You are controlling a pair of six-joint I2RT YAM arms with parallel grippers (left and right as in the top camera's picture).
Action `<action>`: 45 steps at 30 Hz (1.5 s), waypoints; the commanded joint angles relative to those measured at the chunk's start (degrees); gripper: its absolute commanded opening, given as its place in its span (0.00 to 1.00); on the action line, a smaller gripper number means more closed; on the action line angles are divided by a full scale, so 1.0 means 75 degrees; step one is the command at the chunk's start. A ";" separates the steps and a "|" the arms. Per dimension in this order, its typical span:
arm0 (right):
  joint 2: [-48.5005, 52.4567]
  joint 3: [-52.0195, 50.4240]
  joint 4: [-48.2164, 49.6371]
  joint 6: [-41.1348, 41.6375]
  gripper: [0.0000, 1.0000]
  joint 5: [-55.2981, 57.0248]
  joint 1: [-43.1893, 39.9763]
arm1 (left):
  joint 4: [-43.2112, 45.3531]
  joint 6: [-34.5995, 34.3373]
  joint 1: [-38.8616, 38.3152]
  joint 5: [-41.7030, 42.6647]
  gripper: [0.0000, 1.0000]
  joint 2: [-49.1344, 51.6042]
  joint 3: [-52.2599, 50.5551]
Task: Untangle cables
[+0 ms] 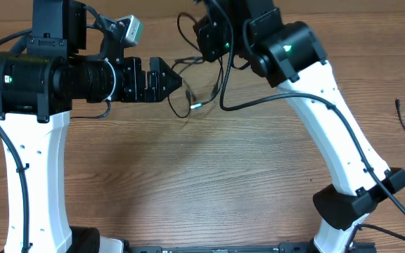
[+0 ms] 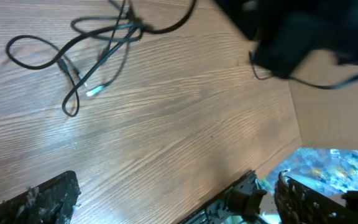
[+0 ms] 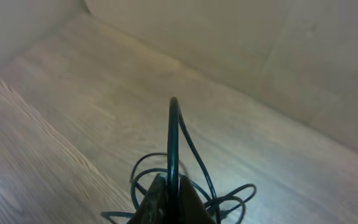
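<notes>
Right gripper (image 3: 171, 194) is clamped on the cables (image 2: 131, 26); in the right wrist view one strand stands up as a narrow arch from between the closed fingers, with more loops bunched just behind them. The tangle hangs above the far middle of the wooden table (image 1: 188, 183), between the two arms, partly under the right wrist. A couple of loops and a pale plug end (image 2: 95, 91) dangle above the wood. Left gripper (image 1: 173, 80) has its jaws spread wide, holding nothing, pointed at the tangle and just beside it, not touching.
</notes>
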 commanded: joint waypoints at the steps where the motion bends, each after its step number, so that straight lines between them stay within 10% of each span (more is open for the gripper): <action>1: -0.0306 0.0656 -0.0026 0.0259 0.04 0.0207 0.0020 | -0.0009 -0.0277 -0.0003 -0.0172 1.00 -0.0079 0.0079; 9: -0.0321 0.1268 -0.0067 0.0265 0.04 0.0213 0.0029 | -0.0181 -0.1641 -0.0003 -0.1212 1.00 -0.0064 0.0079; 36: -0.1647 0.1332 0.0006 0.2366 0.04 -0.2317 0.0035 | 0.1445 0.1737 -0.1177 -0.1859 1.00 0.0493 0.0076; 38: -0.1649 0.1332 0.0012 0.2521 0.04 -0.2637 0.0035 | 0.1507 0.1836 -0.1323 -0.1923 0.81 0.0516 0.0076; 41: -0.1649 0.1332 0.0029 0.2506 0.04 -0.2850 0.0032 | 0.1582 0.1900 -0.1434 -0.2116 0.06 0.0522 0.0076; 45: -0.1649 0.1332 -0.0041 0.2457 0.04 -0.2567 -0.0137 | 0.1550 0.1781 -0.1437 -0.2171 0.04 0.0522 0.0076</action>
